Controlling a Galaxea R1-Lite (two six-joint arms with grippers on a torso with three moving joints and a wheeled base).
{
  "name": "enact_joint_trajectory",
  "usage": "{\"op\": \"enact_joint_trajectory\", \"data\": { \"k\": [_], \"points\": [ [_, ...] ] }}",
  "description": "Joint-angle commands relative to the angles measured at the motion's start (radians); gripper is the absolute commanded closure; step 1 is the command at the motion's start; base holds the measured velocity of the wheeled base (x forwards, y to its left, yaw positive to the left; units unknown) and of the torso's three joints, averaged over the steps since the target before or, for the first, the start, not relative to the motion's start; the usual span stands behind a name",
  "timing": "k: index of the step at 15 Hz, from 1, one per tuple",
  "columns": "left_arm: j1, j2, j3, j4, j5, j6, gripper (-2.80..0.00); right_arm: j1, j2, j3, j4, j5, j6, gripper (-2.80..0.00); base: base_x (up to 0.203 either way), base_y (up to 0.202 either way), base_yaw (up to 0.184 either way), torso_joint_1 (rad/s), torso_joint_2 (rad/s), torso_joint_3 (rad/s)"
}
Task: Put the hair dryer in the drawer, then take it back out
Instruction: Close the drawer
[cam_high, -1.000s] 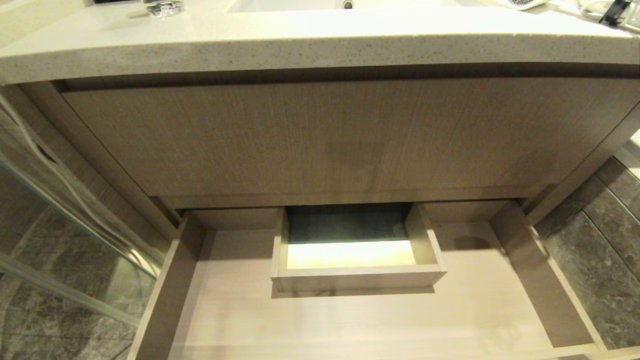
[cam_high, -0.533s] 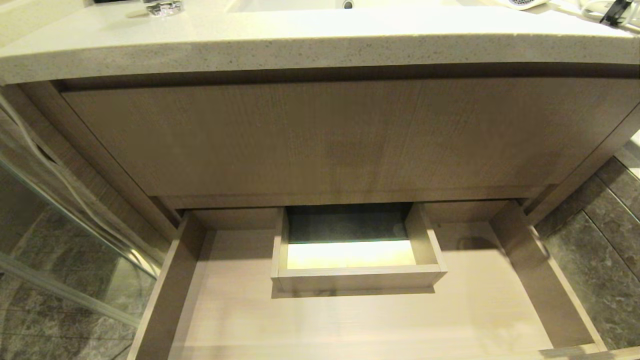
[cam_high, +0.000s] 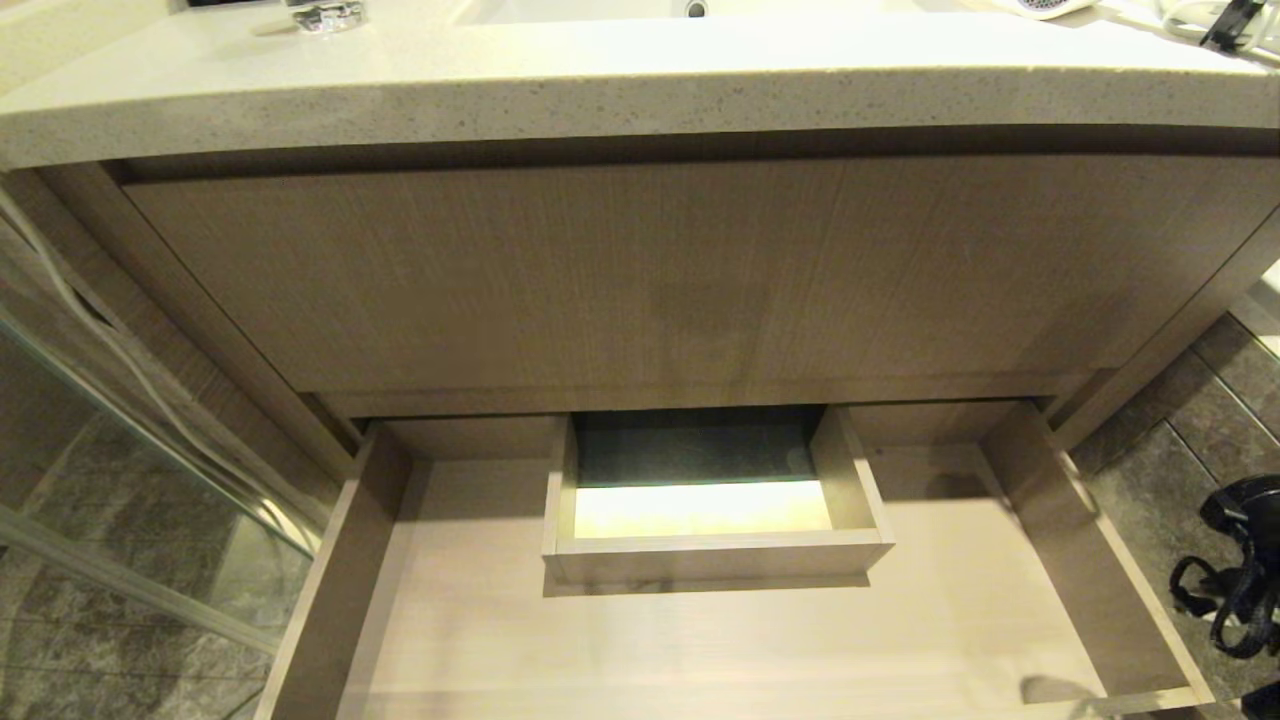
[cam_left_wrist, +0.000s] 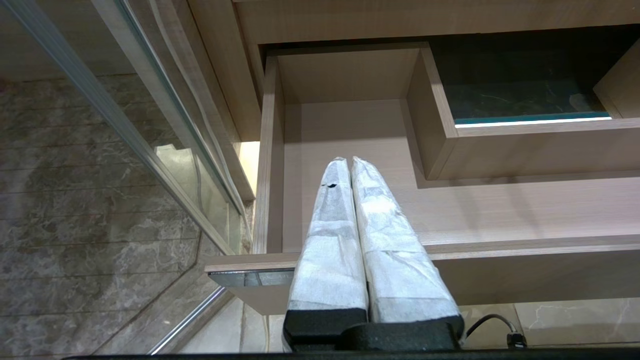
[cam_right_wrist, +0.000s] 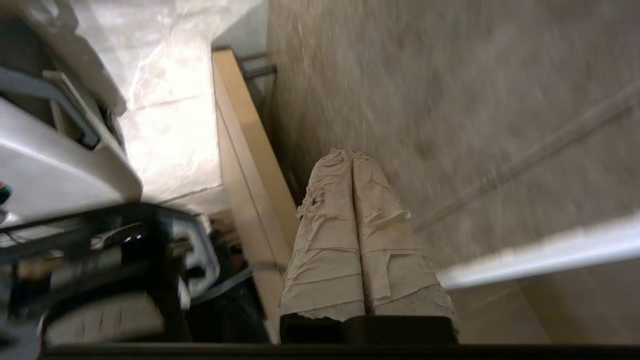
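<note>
The drawer (cam_high: 700, 640) stands pulled out under the vanity, wide and shallow, with a boxed cutout (cam_high: 715, 545) in its middle and nothing lying in it. Only a sliver of the white hair dryer (cam_high: 1045, 6) shows, on the countertop at the far right, with its cord (cam_high: 1185, 20) beside it. My right arm (cam_high: 1240, 570) shows at the right edge, outside the drawer's right wall. In its wrist view the right gripper (cam_right_wrist: 351, 154) is shut and empty beside a wooden drawer edge (cam_right_wrist: 245, 150). My left gripper (cam_left_wrist: 348, 161) is shut and empty, parked over the drawer's (cam_left_wrist: 350, 130) left front corner.
A tall wood-grain panel (cam_high: 680, 270) fills the vanity front above the drawer, under a speckled stone countertop (cam_high: 600, 90). A glass partition (cam_high: 130, 430) stands on the left. Dark stone floor tiles (cam_high: 1200, 540) lie to the right. A chrome fitting (cam_high: 325, 14) sits on the counter.
My right arm has come down into the head view at the right edge. Its shadow has slid down the drawer floor towards the front right corner. The drawer and left gripper have stayed put.
</note>
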Motion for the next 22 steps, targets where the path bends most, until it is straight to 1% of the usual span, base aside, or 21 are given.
{"op": "enact_joint_trajectory", "data": {
  "k": [1, 3, 6, 8, 15, 20, 22],
  "points": [
    [0.0, 0.0, 0.0, 0.0, 0.0, 0.0, 0.0, -0.002, 0.059, 0.02, -0.044, -0.003, -0.039, 0.0, 0.0, 0.0, 0.0, 0.0, 0.0, 0.0],
    [0.0, 0.0, 0.0, 0.0, 0.0, 0.0, 0.0, -0.002, 0.078, 0.023, -0.067, -0.003, -0.041, 0.0, 0.0, 0.0, 0.0, 0.0, 0.0, 0.0],
    [0.0, 0.0, 0.0, 0.0, 0.0, 0.0, 0.0, -0.001, 0.105, 0.066, -0.127, -0.003, -0.042, 0.0, 0.0, 0.0, 0.0, 0.0, 0.0, 0.0],
    [0.0, 0.0, 0.0, 0.0, 0.0, 0.0, 0.0, 0.0, 0.119, 0.084, -0.138, -0.003, -0.043, 0.0, 0.0, 0.0, 0.0, 0.0, 0.0, 0.0],
    [0.0, 0.0, 0.0, 0.0, 0.0, 0.0, 0.0, 0.001, 0.182, 0.064, -0.256, -0.003, -0.044, 0.0, 0.0, 0.0, 0.0, 0.0, 0.0, 0.0],
    [0.0, 0.0, 0.0, 0.0, 0.0, 0.0, 0.0, 0.0, 0.182, 0.053, -0.316, -0.001, -0.044, 0.0, 0.0, 0.0, 0.0, 0.0, 0.0, 0.0],
    [0.0, 0.0, 0.0, 0.0, 0.0, 0.0, 0.0, 0.0, 0.177, 0.048, -0.364, -0.002, -0.043, 0.0, 0.0, 0.0, 0.0, 0.0, 0.0, 0.0]
  ]
}}
